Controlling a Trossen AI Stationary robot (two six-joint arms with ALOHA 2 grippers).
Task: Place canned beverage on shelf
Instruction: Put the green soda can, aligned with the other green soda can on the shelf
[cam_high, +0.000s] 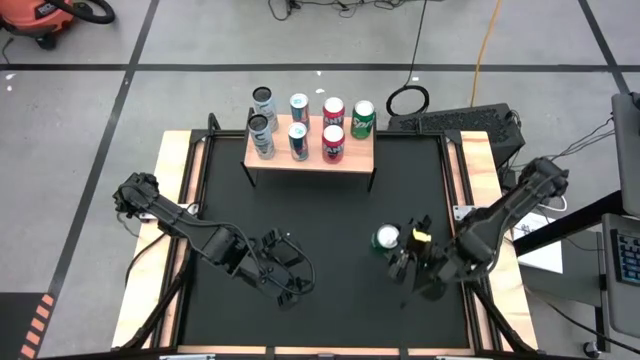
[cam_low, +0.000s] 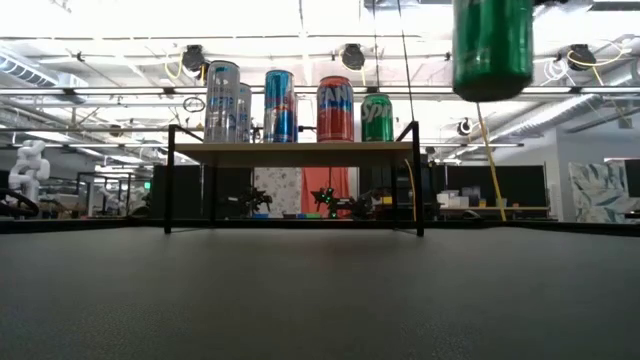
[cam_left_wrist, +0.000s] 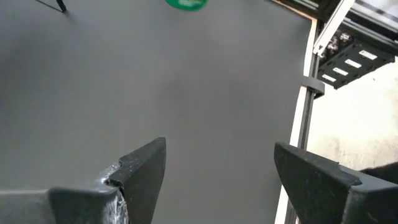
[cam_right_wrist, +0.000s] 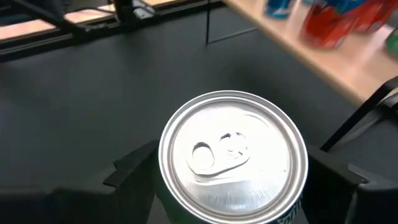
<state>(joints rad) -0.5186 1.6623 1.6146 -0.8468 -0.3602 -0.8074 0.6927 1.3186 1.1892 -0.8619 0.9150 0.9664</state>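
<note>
Left arm reaches in from the left table edge, elbow bent, left gripper low over the near-left part of the black mat. Its fingers stand wide apart with nothing between them, only bare mat. The left wrist view also catches a sliver of green can at the frame edge and the table's metal side rail.

Shelf sits at the far middle of the table, light wood board on thin black legs. Seven cans on it in two rows: two silver cans at the left, two blue cans, two red cans, one green can at the far right. The spot in front of that green can is open.

Right arm comes from the right edge, bent inward, right gripper over the near-right mat. It holds a green beverage can upright, jaws clamped on its sides.

Low view shows what the high view cannot: the held can hangs lifted clear of the mat, about level with the cans on the shelf and to the right of it. Right wrist view shows the can's silver top with pull tab, a finger on either side, the shelf edge beyond.
</note>
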